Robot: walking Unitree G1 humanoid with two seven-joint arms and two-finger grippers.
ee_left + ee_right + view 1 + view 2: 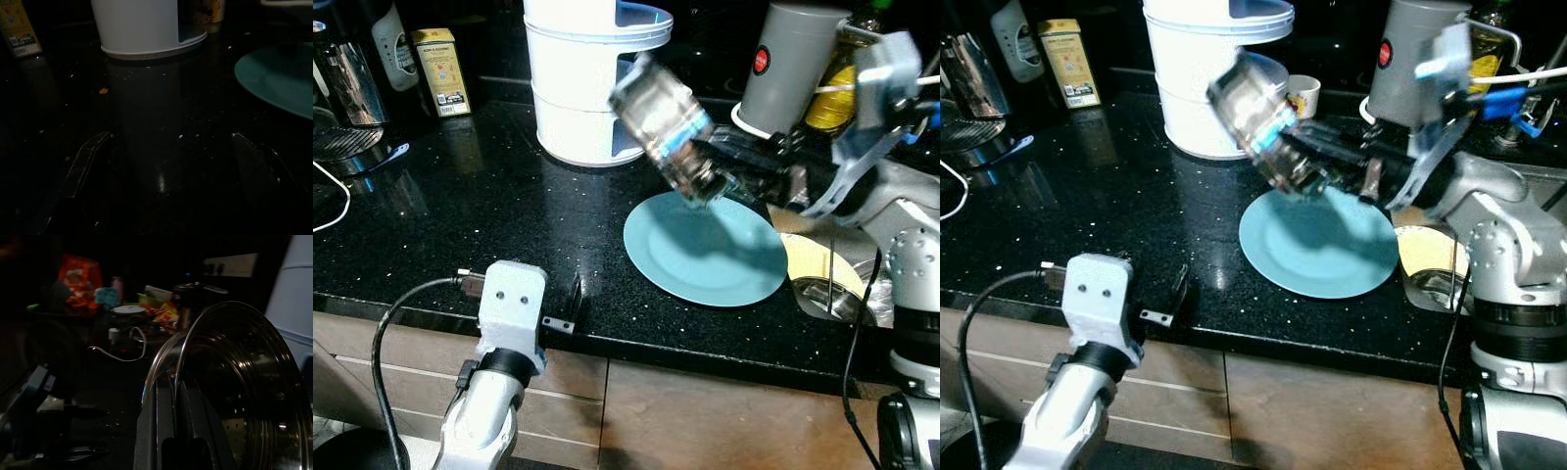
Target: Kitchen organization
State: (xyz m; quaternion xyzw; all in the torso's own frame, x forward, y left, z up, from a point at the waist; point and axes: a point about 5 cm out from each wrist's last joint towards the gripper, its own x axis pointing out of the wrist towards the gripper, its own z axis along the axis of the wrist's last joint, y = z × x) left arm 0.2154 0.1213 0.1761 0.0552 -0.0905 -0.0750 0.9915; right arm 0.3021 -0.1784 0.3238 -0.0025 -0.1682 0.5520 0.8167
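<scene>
Steel pot (668,132), blurred, possibly a strainer insert, clamped at rim by right end effector (724,168), tilted above teal plate (705,250) on black desk (460,206). Left end effector (166,161) spread wide, low over desk edge.

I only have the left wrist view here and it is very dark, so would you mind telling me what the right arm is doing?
Observer: The right gripper is holding a shiny metal container tilted in the air above the blue plate.
Operator: Thank you. Is the plate touching the white container?
Observer: No, the white container stands behind the plate, with bare black counter between them.
Operator: And where is my left gripper?
Observer: The left gripper sits low at the counter's front edge, left of the plate, holding nothing.
</scene>
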